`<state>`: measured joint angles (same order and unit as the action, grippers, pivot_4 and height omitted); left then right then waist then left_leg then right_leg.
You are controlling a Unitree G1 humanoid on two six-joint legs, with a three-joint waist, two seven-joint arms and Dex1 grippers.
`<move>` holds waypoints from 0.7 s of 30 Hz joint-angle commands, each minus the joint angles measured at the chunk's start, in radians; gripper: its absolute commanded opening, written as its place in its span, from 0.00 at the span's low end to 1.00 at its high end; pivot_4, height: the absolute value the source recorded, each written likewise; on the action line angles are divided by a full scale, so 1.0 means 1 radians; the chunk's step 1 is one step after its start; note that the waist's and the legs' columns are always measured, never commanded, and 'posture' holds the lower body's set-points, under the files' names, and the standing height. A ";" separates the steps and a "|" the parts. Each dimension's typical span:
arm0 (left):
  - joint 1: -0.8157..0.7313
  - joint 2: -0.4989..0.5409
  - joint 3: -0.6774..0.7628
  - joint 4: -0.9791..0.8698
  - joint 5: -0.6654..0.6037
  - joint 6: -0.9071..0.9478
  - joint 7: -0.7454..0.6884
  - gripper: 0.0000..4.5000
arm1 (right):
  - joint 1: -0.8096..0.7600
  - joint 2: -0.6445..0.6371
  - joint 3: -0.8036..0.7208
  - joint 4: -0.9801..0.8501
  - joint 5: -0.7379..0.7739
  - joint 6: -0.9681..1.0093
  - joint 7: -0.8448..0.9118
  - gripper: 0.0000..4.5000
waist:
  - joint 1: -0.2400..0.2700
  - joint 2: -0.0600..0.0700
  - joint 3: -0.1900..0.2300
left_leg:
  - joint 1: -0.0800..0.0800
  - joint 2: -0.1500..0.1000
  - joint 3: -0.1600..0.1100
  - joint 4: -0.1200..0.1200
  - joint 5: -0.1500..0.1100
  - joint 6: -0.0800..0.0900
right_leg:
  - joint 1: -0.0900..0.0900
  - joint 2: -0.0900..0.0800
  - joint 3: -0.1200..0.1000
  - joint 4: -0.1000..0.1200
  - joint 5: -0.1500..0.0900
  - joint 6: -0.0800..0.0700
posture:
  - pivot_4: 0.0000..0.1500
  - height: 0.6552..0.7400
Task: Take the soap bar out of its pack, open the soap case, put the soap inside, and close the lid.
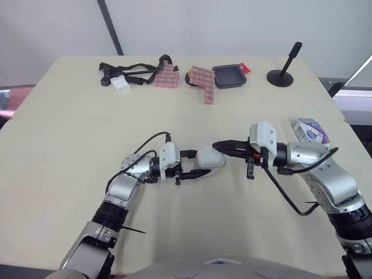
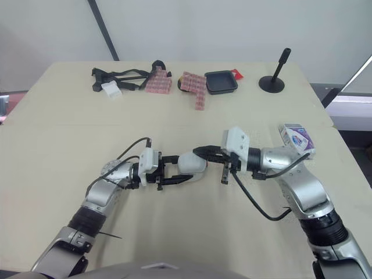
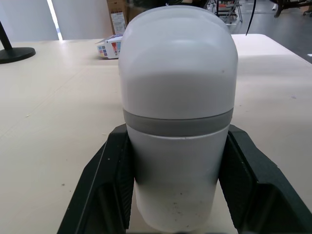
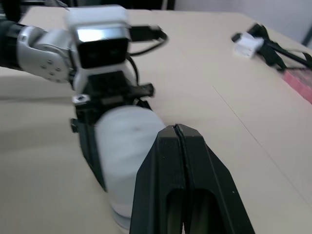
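Gripping soap case (image 1: 209, 158), pack (image 1: 310, 130) print illegible

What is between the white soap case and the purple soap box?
The right gripper, shut, and its arm fill that stretch from soap box toward soap case, seen in the left eye view.

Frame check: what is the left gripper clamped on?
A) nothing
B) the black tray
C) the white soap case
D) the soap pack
C: the white soap case sits squeezed between the left gripper's two black fingers, while the soap pack lies apart on the table.
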<state>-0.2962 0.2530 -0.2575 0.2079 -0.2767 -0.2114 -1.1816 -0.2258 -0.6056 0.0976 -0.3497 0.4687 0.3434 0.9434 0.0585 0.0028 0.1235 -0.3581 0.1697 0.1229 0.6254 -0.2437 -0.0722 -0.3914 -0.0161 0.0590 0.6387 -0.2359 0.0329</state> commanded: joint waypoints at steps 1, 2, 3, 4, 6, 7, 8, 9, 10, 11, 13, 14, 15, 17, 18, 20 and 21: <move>-0.006 0.003 0.022 -0.020 -0.021 -0.025 0.003 0.41 | 0.016 -0.016 -0.095 -0.002 0.051 -0.018 0.013 0.00 | 0.001 0.000 0.000 | -0.001 0.000 0.000 0.000 0.000 0.000 | -0.001 0.000 0.000 0.000 0.000 0.000 | 1.00 1.00; -0.005 0.004 0.024 -0.020 -0.021 -0.025 0.003 0.41 | 0.024 -0.020 -0.113 0.001 0.057 -0.024 0.019 0.00 | 0.001 0.000 0.000 | -0.001 0.000 0.000 -0.001 0.000 0.000 | -0.001 0.000 0.000 -0.001 0.000 0.000 | 1.00 1.00; -0.004 0.005 0.025 -0.021 -0.022 -0.024 0.004 0.41 | 0.047 -0.026 -0.143 0.003 0.070 -0.039 0.033 0.06 | 0.002 0.000 0.000 | -0.001 0.000 0.000 -0.001 0.000 0.000 | -0.001 0.000 0.000 -0.001 0.000 0.000 | 1.00 1.00; -0.003 0.006 0.025 -0.022 -0.022 -0.024 0.004 0.41 | 0.064 -0.030 -0.164 0.004 0.077 -0.050 0.043 0.12 | 0.004 0.000 0.000 | -0.001 0.000 0.000 -0.002 0.000 0.000 | -0.001 0.000 0.000 -0.002 0.000 0.000 | 1.00 1.00; 0.000 0.008 0.026 -0.027 -0.024 -0.022 0.005 0.41 | 0.118 -0.039 -0.205 0.010 0.084 -0.089 0.072 0.25 | 0.010 0.000 0.000 | -0.002 0.000 0.000 -0.002 0.000 0.000 | -0.001 0.000 0.000 -0.003 0.000 0.000 | 1.00 1.00; 0.000 0.008 0.026 -0.028 -0.025 -0.021 0.005 0.41 | 0.147 -0.040 -0.221 0.014 0.085 -0.114 0.089 0.32 | 0.012 0.000 0.000 | -0.002 0.000 0.000 -0.002 0.000 0.000 | -0.001 0.000 -0.001 -0.003 0.000 0.000 | 1.00 1.00; 0.000 0.009 0.027 -0.029 -0.026 -0.020 0.005 0.41 | 0.172 -0.041 -0.234 0.017 0.087 -0.133 0.105 0.40 | 0.013 0.000 0.000 | -0.002 0.000 0.000 -0.002 0.000 0.000 | -0.001 0.000 -0.001 -0.003 0.000 0.000 | 1.00 1.00; 0.000 0.009 0.027 -0.029 -0.026 -0.019 0.005 0.41 | 0.187 -0.041 -0.241 0.019 0.089 -0.145 0.116 0.46 | 0.014 0.000 0.000 | -0.002 0.000 0.000 -0.002 0.000 0.000 | -0.001 0.000 -0.001 -0.004 0.000 0.000 | 1.00 1.00; -0.001 0.009 0.027 -0.030 -0.026 -0.019 0.005 0.41 | 0.201 -0.040 -0.247 0.023 0.089 -0.159 0.127 0.54 | 0.014 0.000 0.000 | -0.002 0.000 0.000 -0.002 0.000 0.000 | -0.001 0.000 -0.001 -0.004 0.000 0.000 | 1.00 1.00; -0.001 0.009 0.028 -0.030 -0.027 -0.018 0.004 0.41 | 0.223 -0.041 -0.251 0.027 0.086 -0.182 0.147 0.62 | 0.012 0.000 0.000 | -0.002 0.000 0.000 -0.002 0.000 0.000 | -0.001 0.000 -0.001 -0.004 0.000 0.000 | 1.00 1.00; -0.001 0.010 0.028 -0.030 -0.027 -0.018 0.004 0.41 | 0.261 -0.040 -0.253 0.038 0.075 -0.228 0.182 0.79 | 0.011 0.000 0.000 | -0.002 0.000 0.000 -0.002 0.000 0.000 | -0.001 0.000 -0.001 -0.003 0.000 0.000 | 1.00 1.00; 0.000 0.011 0.028 -0.032 -0.027 -0.018 0.004 0.41 | 0.283 -0.041 -0.251 0.042 0.073 -0.246 0.202 0.83 | 0.010 0.000 0.000 | -0.002 0.000 0.000 -0.002 0.000 0.000 | -0.001 0.000 -0.001 -0.003 0.000 0.000 | 1.00 1.00; 0.000 0.012 0.029 -0.033 -0.027 -0.017 0.004 0.41 | 0.296 -0.038 -0.249 0.045 0.073 -0.258 0.213 0.91 | 0.010 0.000 0.000 | -0.002 0.000 0.000 -0.002 0.000 0.000 | -0.001 0.000 -0.001 -0.003 0.000 0.000 | 1.00 1.00; 0.001 0.013 0.028 -0.035 -0.027 -0.017 0.003 0.41 | 0.310 -0.037 -0.242 0.046 0.079 -0.273 0.233 1.00 | 0.009 0.000 0.000 | -0.002 0.001 0.000 -0.002 0.000 0.000 | -0.001 0.000 -0.001 -0.004 0.000 0.000 | 1.00 1.00; 0.000 0.014 0.028 -0.035 -0.027 -0.017 0.003 0.41 | 0.312 -0.037 -0.238 0.046 0.082 -0.278 0.242 1.00 | 0.007 0.000 0.000 | -0.002 0.000 0.000 -0.002 0.000 0.001 | -0.001 0.000 -0.001 -0.004 0.000 0.000 | 1.00 1.00; 0.000 0.015 0.028 -0.035 -0.027 -0.017 0.003 0.41 | 0.317 -0.042 -0.230 0.047 0.084 -0.284 0.263 1.00 | 0.005 0.000 0.000 | -0.002 0.000 0.000 -0.002 0.000 0.001 | -0.001 0.000 -0.001 -0.003 0.000 0.000 | 1.00 1.00; 0.000 0.015 0.028 -0.036 -0.027 -0.016 0.003 0.41 | 0.319 -0.046 -0.226 0.047 0.082 -0.286 0.273 1.00 | 0.005 0.000 0.000 | -0.001 0.001 0.000 -0.002 0.000 0.001 | -0.001 0.000 -0.001 -0.003 0.000 0.000 | 1.00 1.00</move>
<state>-0.2960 0.2621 -0.2467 0.2081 -0.2814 -0.2144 -1.1793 0.0886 -0.6353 -0.1241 -0.2866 0.5332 0.0792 1.1938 0.0635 0.0027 0.1237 -0.3596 0.1702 0.1230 0.6233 -0.2439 -0.0714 -0.3926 -0.0162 0.0579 0.6356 -0.2360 0.0327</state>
